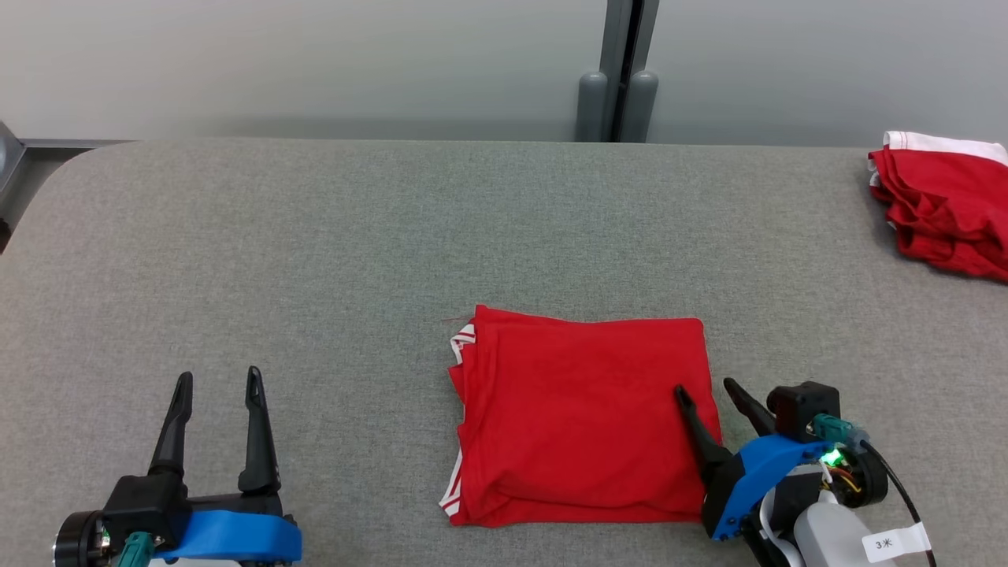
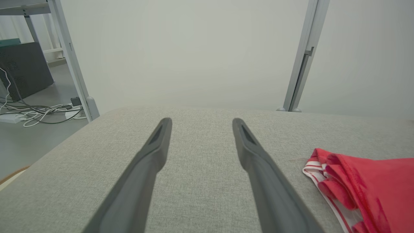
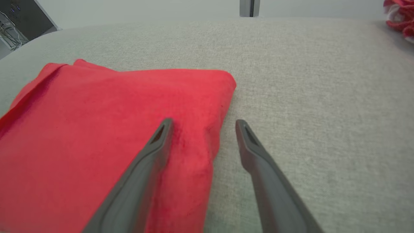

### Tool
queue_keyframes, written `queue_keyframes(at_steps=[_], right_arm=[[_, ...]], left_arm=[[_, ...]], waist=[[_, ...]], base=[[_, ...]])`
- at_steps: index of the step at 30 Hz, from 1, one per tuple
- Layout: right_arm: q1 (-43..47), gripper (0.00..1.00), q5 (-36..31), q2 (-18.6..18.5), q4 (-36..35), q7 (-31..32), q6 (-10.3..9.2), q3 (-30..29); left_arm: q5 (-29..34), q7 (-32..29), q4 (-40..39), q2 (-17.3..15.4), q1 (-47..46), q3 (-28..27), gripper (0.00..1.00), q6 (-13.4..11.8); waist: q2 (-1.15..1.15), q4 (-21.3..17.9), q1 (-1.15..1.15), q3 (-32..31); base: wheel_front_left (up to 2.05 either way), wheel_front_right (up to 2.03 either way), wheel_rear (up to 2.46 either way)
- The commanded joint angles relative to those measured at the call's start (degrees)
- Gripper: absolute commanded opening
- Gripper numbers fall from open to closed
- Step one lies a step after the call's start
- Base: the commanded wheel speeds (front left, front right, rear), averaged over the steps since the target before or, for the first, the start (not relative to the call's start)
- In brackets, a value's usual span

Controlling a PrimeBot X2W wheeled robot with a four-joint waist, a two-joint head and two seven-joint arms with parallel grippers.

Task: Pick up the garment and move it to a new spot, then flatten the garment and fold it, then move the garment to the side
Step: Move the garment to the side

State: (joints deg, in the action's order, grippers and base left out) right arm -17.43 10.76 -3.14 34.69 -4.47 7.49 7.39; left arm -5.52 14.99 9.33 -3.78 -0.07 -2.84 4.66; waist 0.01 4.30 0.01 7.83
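A red garment (image 1: 583, 417) with white striped trim lies folded into a rectangle on the grey table (image 1: 331, 260), near the front centre. My right gripper (image 1: 706, 387) stands open at its right edge: one finger lies over the cloth, the other over bare table beside it. The right wrist view shows the garment (image 3: 106, 136) the same way, with the right gripper (image 3: 202, 124) straddling the folded edge and nothing pinched. My left gripper (image 1: 219, 382) is open at the front left, well apart from the cloth. In the left wrist view the left gripper (image 2: 200, 123) points over bare table, the garment's (image 2: 372, 187) striped corner to its right.
A second red garment (image 1: 945, 205) with a white band lies crumpled at the table's far right edge; it is the red heap (image 3: 401, 16) at the top right of the right wrist view. A grey post (image 1: 622, 71) stands behind the table. Cables and a frame (image 2: 64, 58) lie off the left side.
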Motion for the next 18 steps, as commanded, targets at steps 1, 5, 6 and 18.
queue_keyframes(at_steps=[1,5,6,18], right_arm=[[-1.1,1.00,0.8,0.1,1.3,-0.5,0.01,0.2],[-1.2,1.00,1.5,0.2,4.7,-1.2,0.01,0.9],[-1.1,1.00,2.0,0.2,5.4,-1.4,0.01,1.2],[-3.1,0.95,7.3,0.3,13.5,-3.1,0.01,5.7]], left_arm=[[0.3,0.2,0.1,0.1,-0.8,0.1,1.00,0.2],[0.4,0.2,0.3,0.2,-1.5,0.3,1.00,0.3],[0.4,0.2,0.3,0.3,-1.6,0.4,1.00,0.3],[0.2,0.2,0.5,0.8,-2.1,1.5,1.00,-0.1]], waist=[[-0.01,0.3,-0.01,0.4],[-0.01,0.7,-0.01,0.8],[-0.01,0.8,-0.01,1.0],[-0.01,1.3,-0.01,1.8]], base=[[0.00,0.00,0.00],[0.00,0.00,0.00],[0.00,0.00,0.00],[0.00,0.00,0.00]])
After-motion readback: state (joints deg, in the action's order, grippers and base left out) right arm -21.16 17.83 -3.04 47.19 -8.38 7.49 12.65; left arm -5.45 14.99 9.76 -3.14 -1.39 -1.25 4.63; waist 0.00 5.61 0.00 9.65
